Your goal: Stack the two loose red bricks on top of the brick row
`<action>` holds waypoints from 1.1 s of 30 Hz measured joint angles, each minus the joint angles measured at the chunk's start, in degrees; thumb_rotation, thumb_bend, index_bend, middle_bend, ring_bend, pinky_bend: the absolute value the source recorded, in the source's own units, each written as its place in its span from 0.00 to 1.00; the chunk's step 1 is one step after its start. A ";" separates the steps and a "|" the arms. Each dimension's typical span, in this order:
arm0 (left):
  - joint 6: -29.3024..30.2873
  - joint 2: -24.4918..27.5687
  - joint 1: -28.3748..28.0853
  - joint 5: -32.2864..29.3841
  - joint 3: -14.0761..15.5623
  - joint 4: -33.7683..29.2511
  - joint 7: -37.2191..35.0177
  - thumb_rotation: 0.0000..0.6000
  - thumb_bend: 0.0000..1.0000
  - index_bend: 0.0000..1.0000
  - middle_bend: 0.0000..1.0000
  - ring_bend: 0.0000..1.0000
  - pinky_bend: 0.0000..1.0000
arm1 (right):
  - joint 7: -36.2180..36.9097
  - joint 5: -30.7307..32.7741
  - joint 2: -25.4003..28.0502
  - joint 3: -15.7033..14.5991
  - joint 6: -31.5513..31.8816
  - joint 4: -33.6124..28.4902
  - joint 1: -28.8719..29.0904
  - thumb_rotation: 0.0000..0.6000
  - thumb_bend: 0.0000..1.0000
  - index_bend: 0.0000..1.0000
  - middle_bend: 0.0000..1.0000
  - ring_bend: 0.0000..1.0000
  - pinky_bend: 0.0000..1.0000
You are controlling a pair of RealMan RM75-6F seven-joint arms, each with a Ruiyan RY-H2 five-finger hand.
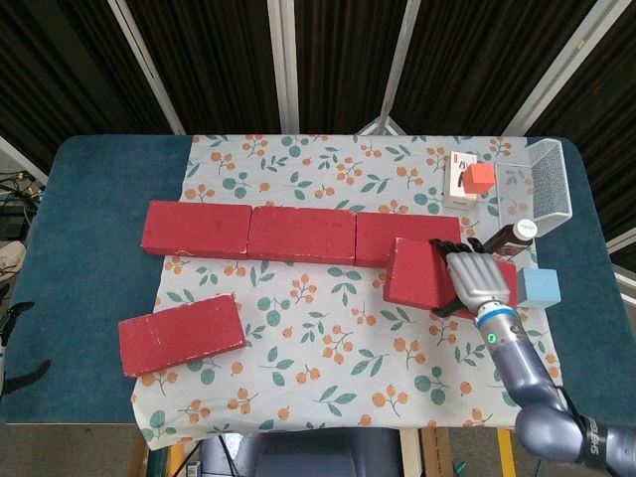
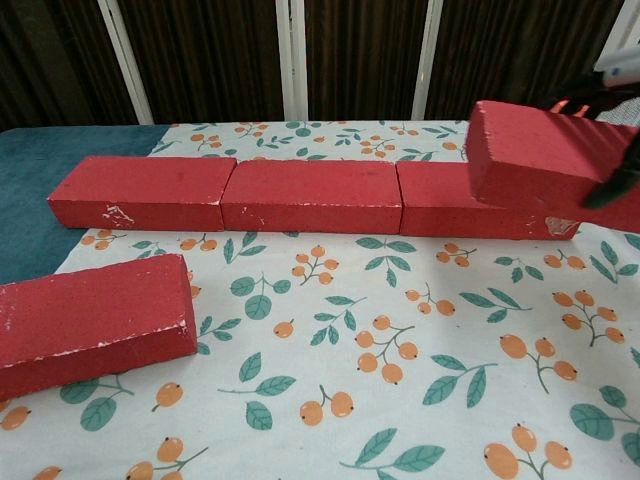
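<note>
A row of three red bricks (image 1: 301,234) (image 2: 310,195) lies across the patterned cloth. My right hand (image 1: 481,280) grips a loose red brick (image 1: 422,273) (image 2: 535,155) and holds it in the air, over the front of the row's right end. Its dark fingers (image 2: 612,188) wrap the brick's right end at the edge of the chest view. The other loose red brick (image 1: 182,334) (image 2: 92,324) lies flat at the front left of the cloth. My left hand shows only at the left edge of the head view.
A white box with an orange cube (image 1: 479,178) on it, a wire basket (image 1: 550,185), a dark bottle (image 1: 519,232) and a light blue cube (image 1: 540,287) stand on the right side, close behind and beside my right hand.
</note>
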 measured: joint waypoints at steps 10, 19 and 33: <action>-1.30 -0.64 -0.85 -2.20 -0.59 0.35 1.65 1.00 0.01 0.22 0.01 0.04 0.14 | -3.91 15.37 -10.63 2.98 -1.53 11.69 18.32 1.00 0.12 0.39 0.38 0.32 0.00; -1.55 -1.64 -1.58 -4.19 -1.59 1.35 3.35 1.00 0.01 0.22 0.01 0.04 0.14 | -6.09 17.33 -19.91 1.91 -3.35 24.82 25.37 1.00 0.12 0.39 0.38 0.32 0.00; -1.14 -2.63 -1.95 -6.55 -2.26 1.60 5.73 1.00 0.01 0.22 0.01 0.04 0.14 | -14.15 18.12 -29.30 -2.82 -3.61 39.15 32.56 1.00 0.12 0.39 0.38 0.32 0.00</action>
